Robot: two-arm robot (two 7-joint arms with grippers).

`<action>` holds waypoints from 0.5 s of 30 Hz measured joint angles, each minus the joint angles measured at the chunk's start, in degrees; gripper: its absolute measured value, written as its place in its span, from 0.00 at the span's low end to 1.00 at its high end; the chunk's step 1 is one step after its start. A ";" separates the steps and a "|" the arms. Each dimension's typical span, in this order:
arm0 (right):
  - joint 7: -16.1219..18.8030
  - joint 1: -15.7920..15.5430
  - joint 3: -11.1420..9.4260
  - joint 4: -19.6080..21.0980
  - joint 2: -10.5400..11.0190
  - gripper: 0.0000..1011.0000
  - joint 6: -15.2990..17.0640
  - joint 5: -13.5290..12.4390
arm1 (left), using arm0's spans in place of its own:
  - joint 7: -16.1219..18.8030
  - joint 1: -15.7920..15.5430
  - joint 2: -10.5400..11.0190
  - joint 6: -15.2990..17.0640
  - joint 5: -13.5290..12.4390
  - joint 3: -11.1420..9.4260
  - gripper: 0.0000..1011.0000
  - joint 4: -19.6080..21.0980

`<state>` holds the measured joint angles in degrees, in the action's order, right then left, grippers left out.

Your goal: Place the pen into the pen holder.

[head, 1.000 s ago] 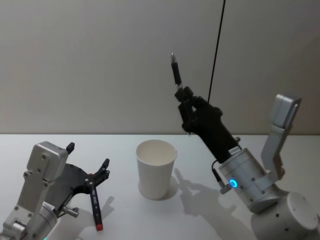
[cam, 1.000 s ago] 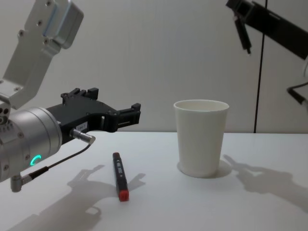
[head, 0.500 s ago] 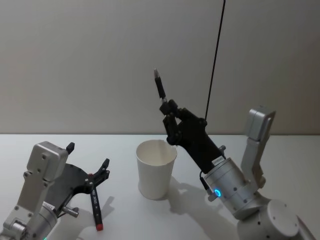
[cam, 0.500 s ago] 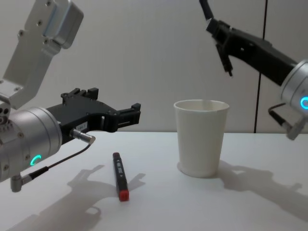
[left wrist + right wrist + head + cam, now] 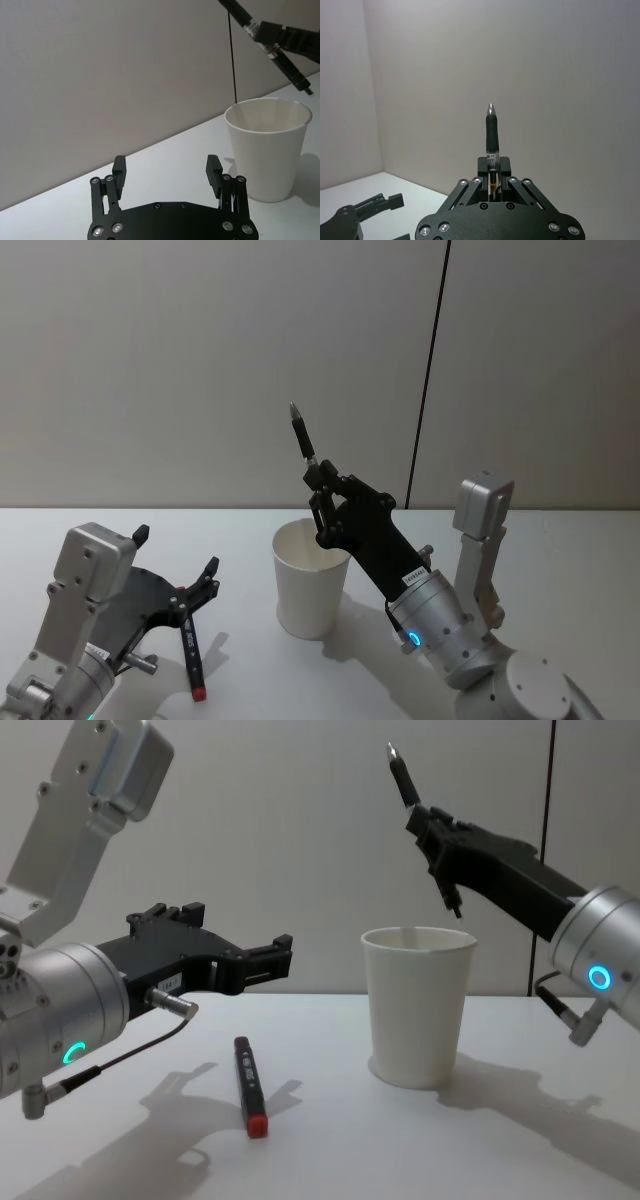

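A black pen (image 5: pixel 303 440) with a silver tip is held tilted, tip up, in my right gripper (image 5: pixel 322 495), which is shut on its middle. The pen (image 5: pixel 402 778) hangs over the pen holder (image 5: pixel 417 1010), a white paper cup, and its lower end sits just above the cup's rim. The right wrist view shows the pen (image 5: pixel 492 135) standing up between the right gripper's (image 5: pixel 492 167) fingers. The pen holder (image 5: pixel 312 580) stands upright at the table's middle. My left gripper (image 5: pixel 176 550) hovers open to the cup's left, holding nothing.
A black marker with a red end (image 5: pixel 249 1085) lies on the white table (image 5: pixel 330 1160) under the left gripper (image 5: pixel 240 935), left of the cup (image 5: pixel 267 145). A plain wall rises behind the table.
My right arm has swung left and lower with the pen, from the cup's right to over its mouth. The left arm, the cup and the marker have not moved.
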<state>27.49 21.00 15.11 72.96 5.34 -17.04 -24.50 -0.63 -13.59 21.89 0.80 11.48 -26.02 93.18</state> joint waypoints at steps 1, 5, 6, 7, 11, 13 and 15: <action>-0.10 0.07 0.06 -0.25 -0.02 0.13 -0.13 0.09 | 0.00 0.00 0.00 0.00 0.00 0.00 0.99 0.00; -0.41 0.42 0.32 -1.30 -0.16 0.13 -0.55 0.36 | 0.00 0.00 0.01 0.00 0.00 0.00 0.99 0.00; -0.54 0.55 0.44 -1.73 -0.21 0.13 -0.69 0.40 | 0.00 0.00 0.00 0.00 0.00 0.00 0.99 0.00; -0.61 0.63 0.48 -1.97 -0.24 0.13 -0.77 0.41 | 0.00 0.00 0.00 0.00 0.00 0.00 0.99 0.00; -0.86 0.88 0.69 -2.81 -0.35 0.13 -0.99 0.45 | 0.00 0.00 0.00 0.00 0.00 0.00 0.99 0.00; -0.99 0.98 0.83 -3.21 -0.38 0.13 -1.05 0.45 | 0.00 0.00 0.00 0.00 0.00 0.00 0.99 0.00; -1.08 1.02 0.89 -3.35 -0.40 0.13 -1.08 0.46 | 0.00 0.00 0.00 0.00 0.00 0.00 0.99 0.00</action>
<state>26.40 22.02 16.00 69.60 4.94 -18.11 -24.04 -0.63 -13.59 21.89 0.80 11.48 -26.02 93.18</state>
